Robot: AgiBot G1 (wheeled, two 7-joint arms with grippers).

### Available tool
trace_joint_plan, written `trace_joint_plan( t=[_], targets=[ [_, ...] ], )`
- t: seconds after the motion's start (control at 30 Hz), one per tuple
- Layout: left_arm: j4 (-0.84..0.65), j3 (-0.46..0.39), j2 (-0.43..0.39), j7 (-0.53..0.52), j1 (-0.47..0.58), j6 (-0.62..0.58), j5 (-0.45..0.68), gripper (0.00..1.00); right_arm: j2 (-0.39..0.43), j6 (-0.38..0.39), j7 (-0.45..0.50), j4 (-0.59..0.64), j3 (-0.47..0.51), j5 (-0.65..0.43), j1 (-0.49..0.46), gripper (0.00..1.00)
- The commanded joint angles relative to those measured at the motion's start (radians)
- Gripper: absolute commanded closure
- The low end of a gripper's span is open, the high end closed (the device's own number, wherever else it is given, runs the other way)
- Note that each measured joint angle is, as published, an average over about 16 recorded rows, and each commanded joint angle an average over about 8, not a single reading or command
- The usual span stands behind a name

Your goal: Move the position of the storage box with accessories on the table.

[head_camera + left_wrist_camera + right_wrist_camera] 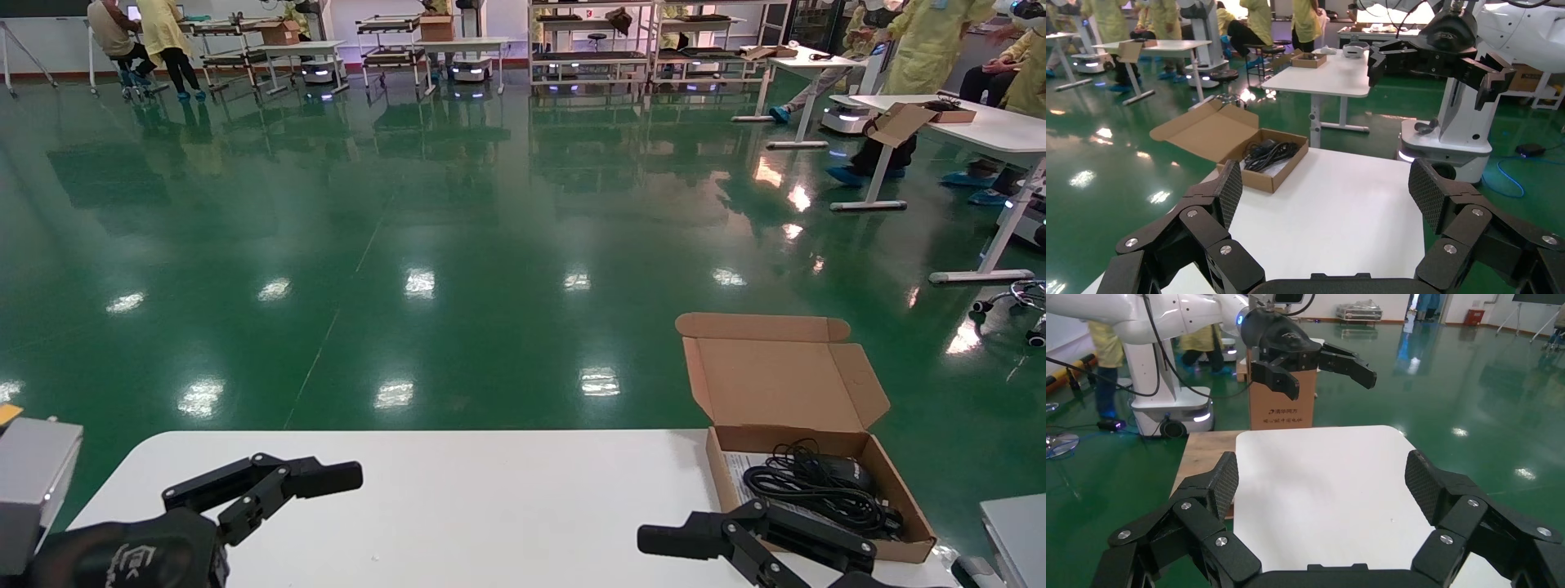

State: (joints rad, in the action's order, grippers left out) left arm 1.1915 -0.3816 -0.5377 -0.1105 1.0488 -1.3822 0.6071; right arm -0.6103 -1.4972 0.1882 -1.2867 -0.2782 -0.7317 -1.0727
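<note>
The storage box (897, 490) sits open on the table (490, 506) at its far right corner, lid (780, 380) tilted back. Inside lie a black power adapter with bundled cable (825, 483) on a white leaflet (735, 474). My right gripper (658, 541) hovers open and empty just left of the box's near corner. My left gripper (343, 478) is open and empty over the table's left part. The left wrist view shows its open gripper (1329, 193), the box (1254, 174) and cable (1269, 153) beyond. In the right wrist view its gripper (1321, 484) is open over bare tabletop (1321, 447).
Green floor lies beyond the table's far edge. A brown carton (1281, 407) and a wooden surface (1208, 453) stand past the table's left end. Another robot's base (1444, 138) and other white desks (1333, 76) stand past its right end. Grey housings flank me (33, 474).
</note>
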Motion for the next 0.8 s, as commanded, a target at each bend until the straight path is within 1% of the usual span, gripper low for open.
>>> trace_joint_plan(
  t=[0.03,0.8],
  targets=[
    [0.000,0.000,0.000,0.000,0.000,0.000,0.000,0.00,0.000,0.001,0.000,0.001,-0.001,0.000,-0.001,0.00],
    [0.000,0.000,0.000,0.000,0.000,0.000,0.000,0.00,-0.002,0.004,-0.001,0.006,-0.003,0.002,-0.003,0.00]
  ],
)
